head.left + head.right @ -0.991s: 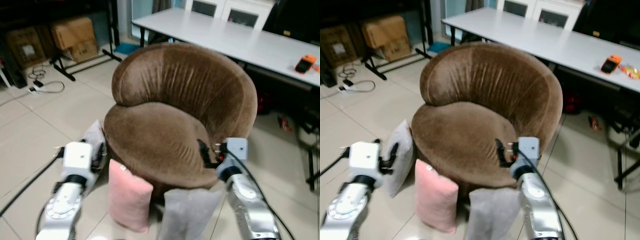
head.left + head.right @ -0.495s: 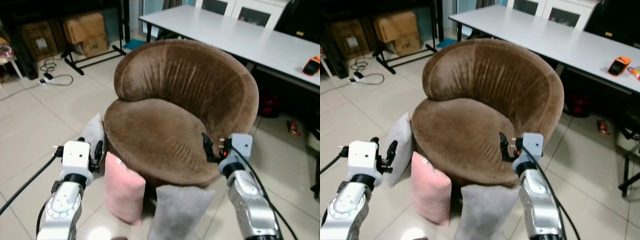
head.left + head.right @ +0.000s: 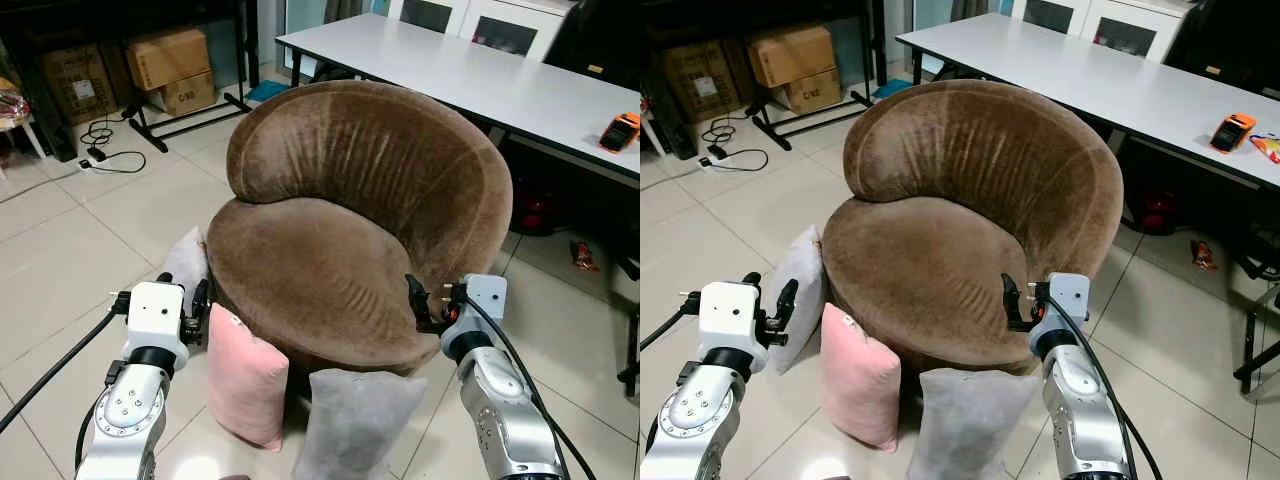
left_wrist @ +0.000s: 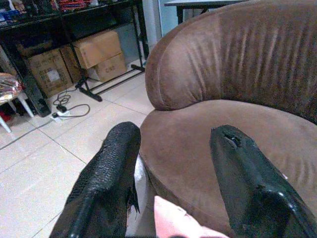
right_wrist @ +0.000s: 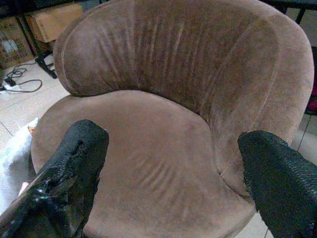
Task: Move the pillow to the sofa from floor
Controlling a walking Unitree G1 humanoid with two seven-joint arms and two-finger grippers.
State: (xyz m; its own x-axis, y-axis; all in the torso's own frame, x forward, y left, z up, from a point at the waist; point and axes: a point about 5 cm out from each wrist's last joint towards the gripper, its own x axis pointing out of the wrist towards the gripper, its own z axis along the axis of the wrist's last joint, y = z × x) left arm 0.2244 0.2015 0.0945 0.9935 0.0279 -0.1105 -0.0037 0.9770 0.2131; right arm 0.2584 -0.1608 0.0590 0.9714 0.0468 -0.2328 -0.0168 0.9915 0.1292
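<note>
A round brown sofa chair (image 3: pixel 330 250) stands in front of me. Three pillows lean on its base on the tiled floor: a pink pillow (image 3: pixel 245 378) in front, a grey pillow (image 3: pixel 355 428) to its right, and a pale grey pillow (image 3: pixel 186 264) on the left side. My left gripper (image 3: pixel 185 298) hovers open above the pink pillow, beside the seat's left edge; its fingers (image 4: pixel 111 173) hold nothing. My right gripper (image 3: pixel 425 305) is open at the seat's front right rim, above the grey pillow, with its fingers (image 5: pixel 74 168) spread wide over the cushion.
A long white table (image 3: pixel 470 75) runs behind the chair, with an orange device (image 3: pixel 620 130) on it. Cardboard boxes (image 3: pixel 165 58) and a black rack stand at the back left. A power strip and cable (image 3: pixel 105 158) lie on the open floor to the left.
The camera has shifted, so the chair and pillows sit slightly differently in the picture. Both grippers keep their open pose beside the seat; no pillow has moved.
</note>
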